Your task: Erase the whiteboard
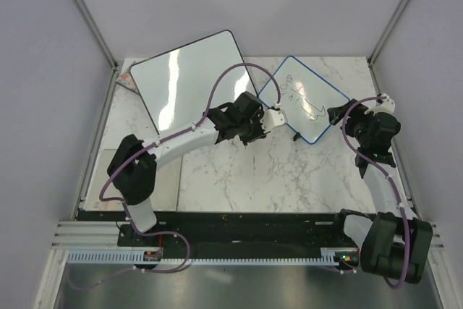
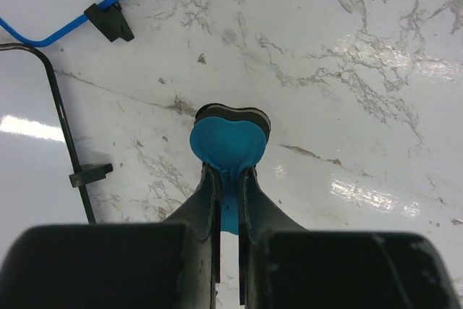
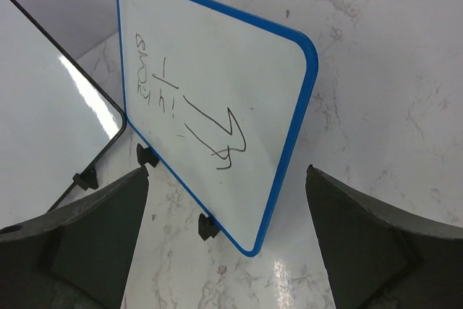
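Note:
The blue-framed whiteboard (image 1: 304, 98) stands propped on small black feet at the back right. It bears dark scribbles (image 3: 217, 132), clear in the right wrist view (image 3: 217, 70). My left gripper (image 1: 278, 119) is just off the board's near-left edge. In the left wrist view it (image 2: 230, 171) is shut on a blue heart-shaped eraser (image 2: 228, 139) with a dark pad, held over the marble. Only the board's blue corner (image 2: 87, 9) shows there. My right gripper (image 1: 336, 115) is by the board's right corner, open and empty (image 3: 227, 171), its fingers (image 3: 94, 229) at the board's lower-right edge.
A larger black-framed whiteboard (image 1: 189, 81) stands at the back left, touching the blue one's left corner; its frame and foot (image 2: 90, 174) show in the left wrist view. A small flat item (image 1: 124, 81) pokes out behind it. Grey walls enclose the marble table (image 1: 246, 179).

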Tool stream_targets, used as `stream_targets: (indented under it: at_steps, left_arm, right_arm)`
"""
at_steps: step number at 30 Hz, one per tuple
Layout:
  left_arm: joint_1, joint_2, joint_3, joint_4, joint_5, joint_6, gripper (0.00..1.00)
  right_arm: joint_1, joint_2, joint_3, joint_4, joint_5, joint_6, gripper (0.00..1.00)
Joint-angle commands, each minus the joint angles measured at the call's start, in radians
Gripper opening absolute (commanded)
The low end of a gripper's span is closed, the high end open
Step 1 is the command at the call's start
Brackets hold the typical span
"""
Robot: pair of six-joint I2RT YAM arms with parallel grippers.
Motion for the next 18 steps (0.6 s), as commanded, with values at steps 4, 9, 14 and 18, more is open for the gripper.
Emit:
stream_targets:
  at_steps: [4, 9, 14, 18]
  left_arm:
    - [0.003, 0.034, 0.097, 0.015, 0.006, -0.013, 0.02]
    - [0.003, 0.034, 0.085, 0.013, 0.028, 0.004, 0.02]
    - [0.004, 0.027, 0.071, 0.012, 0.048, 0.006, 0.02]
    - [0.006, 0.022, 0.068, 0.013, 0.062, 0.009, 0.02]
  right_arm:
    - [-0.048, 0.079, -0.001, 0.316, -0.130, 0.067, 0.97]
    - [-0.081, 0.165, 0.062, 0.277, -0.108, 0.027, 0.98]
    - [-0.180, 0.289, 0.008, 0.500, -0.232, 0.206, 0.97]
    - [-0.210, 0.406, 0.014, 0.605, -0.283, 0.247, 0.93]
